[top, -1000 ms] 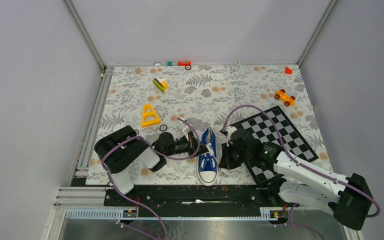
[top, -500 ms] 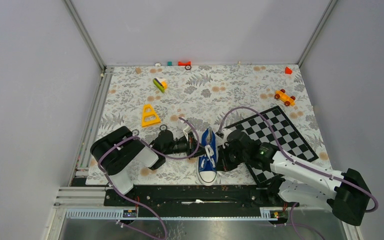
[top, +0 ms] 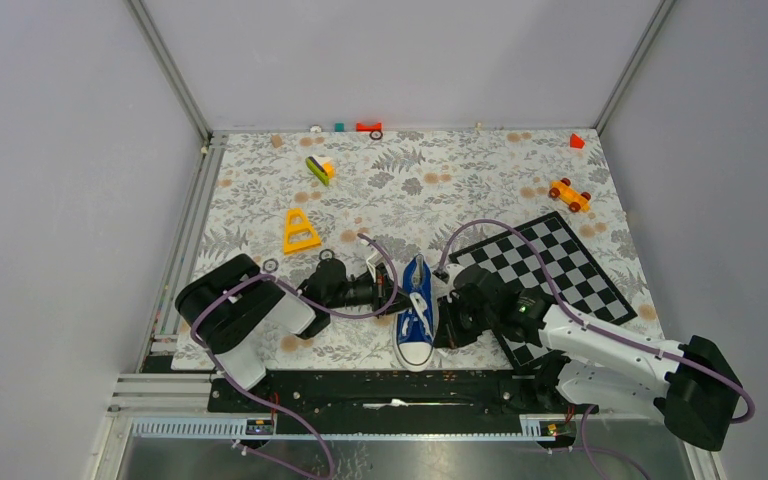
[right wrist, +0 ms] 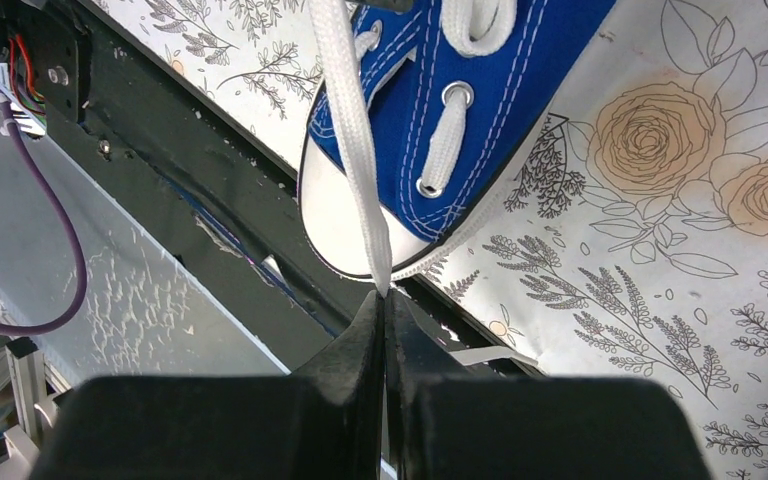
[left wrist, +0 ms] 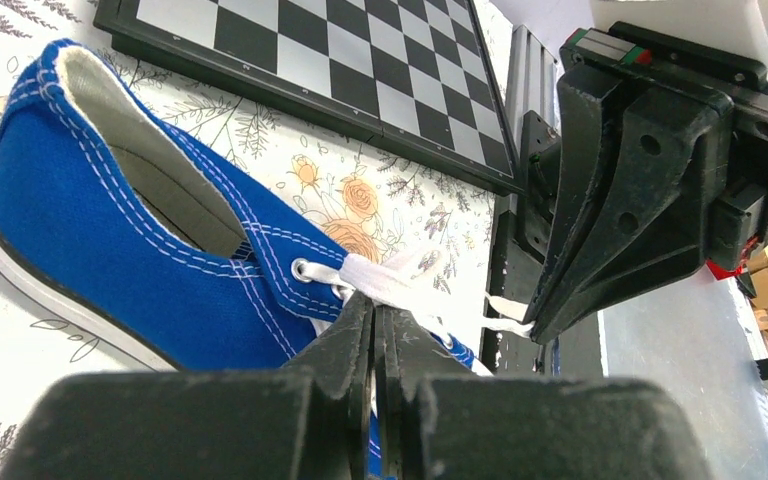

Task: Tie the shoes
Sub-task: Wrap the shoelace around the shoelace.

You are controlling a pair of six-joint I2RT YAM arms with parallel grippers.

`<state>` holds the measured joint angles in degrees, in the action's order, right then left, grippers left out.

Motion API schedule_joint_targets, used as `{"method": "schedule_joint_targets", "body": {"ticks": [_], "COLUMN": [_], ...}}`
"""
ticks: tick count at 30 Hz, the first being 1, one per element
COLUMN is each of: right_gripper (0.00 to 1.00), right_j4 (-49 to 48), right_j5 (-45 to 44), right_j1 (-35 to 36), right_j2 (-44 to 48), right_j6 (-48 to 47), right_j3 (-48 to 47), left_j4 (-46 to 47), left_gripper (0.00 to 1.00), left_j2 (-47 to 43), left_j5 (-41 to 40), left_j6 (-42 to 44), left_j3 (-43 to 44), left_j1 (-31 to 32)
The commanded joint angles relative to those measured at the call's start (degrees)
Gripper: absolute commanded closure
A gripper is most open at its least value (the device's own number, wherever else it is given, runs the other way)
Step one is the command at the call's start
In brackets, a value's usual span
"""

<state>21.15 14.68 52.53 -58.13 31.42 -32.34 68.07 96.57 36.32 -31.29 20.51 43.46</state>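
The small blue sneaker [top: 416,314] lies on the flowered mat, white toe cap toward the near edge. My left gripper [top: 391,296] is at the shoe's left side. In the left wrist view it [left wrist: 374,305] is shut on a white lace [left wrist: 392,281] just below the top eyelet. My right gripper [top: 448,320] is at the shoe's right side. In the right wrist view it [right wrist: 383,298] is shut on the end of the other lace [right wrist: 348,120], which runs taut over the toe cap [right wrist: 345,225]. The right gripper also shows in the left wrist view [left wrist: 535,322], pinching that lace tip.
A chessboard [top: 552,268] lies right of the shoe, under the right arm. A yellow triangle [top: 300,232], a green-yellow toy [top: 319,168], an orange toy car [top: 569,194] and small red blocks [top: 368,127] lie farther back. A black rail [top: 390,386] runs along the near edge.
My right arm has shifted slightly nearer and lower, drawing its lace end toward the shoe's toe. The left gripper has stayed at the shoe's left side.
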Motion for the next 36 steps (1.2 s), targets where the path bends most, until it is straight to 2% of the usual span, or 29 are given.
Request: {"method": "schedule_joint_targets", "body": {"ticks": [1,11,19,20,23,29,32,36], "right_gripper": [1.0,1.0,1.0,0.97,0.79,0.55,0.52,0.56], "right_j4": [0.5,0.2,0.2,0.2,0.4,2.8,4.2,1.2], "right_j5": [0.4,1.2,0.3,0.0,-1.2,-7.6,-10.9,-12.1], "right_j1": [0.6,0.6,0.6,0.6,0.6,0.6,0.4,-2.2], "right_j2": [0.5,0.6,-0.4,-0.7,-1.2,-0.9,-1.1,-0.7], "right_j6": [0.6,1.0,0.6,0.6,0.2,-3.4,-6.0,-8.1], "right_j3": [0.5,1.0,0.3,0.2,-0.5,-4.1,-6.9,-7.7], "left_j4": [1.4,4.3,10.6,10.8,10.9,11.2,10.4,9.2], "left_gripper": [1.0,1.0,1.0,1.0,1.0,1.0,1.0,1.0], "left_j2": [-1.6,0.2,3.4,3.5,3.5,3.3,3.2,2.8], "left_j5": [2.0,2.0,3.6,3.6,3.5,3.3,3.1,3.1], "left_j6": [1.3,-0.4,-4.1,-4.2,-4.0,-3.9,-3.3,-2.2], "left_j3": [0.8,1.0,1.7,1.7,1.5,1.0,0.9,0.4], "left_j1": [-0.3,-0.5,-0.2,-0.1,0.2,0.4,0.3,0.3]}}
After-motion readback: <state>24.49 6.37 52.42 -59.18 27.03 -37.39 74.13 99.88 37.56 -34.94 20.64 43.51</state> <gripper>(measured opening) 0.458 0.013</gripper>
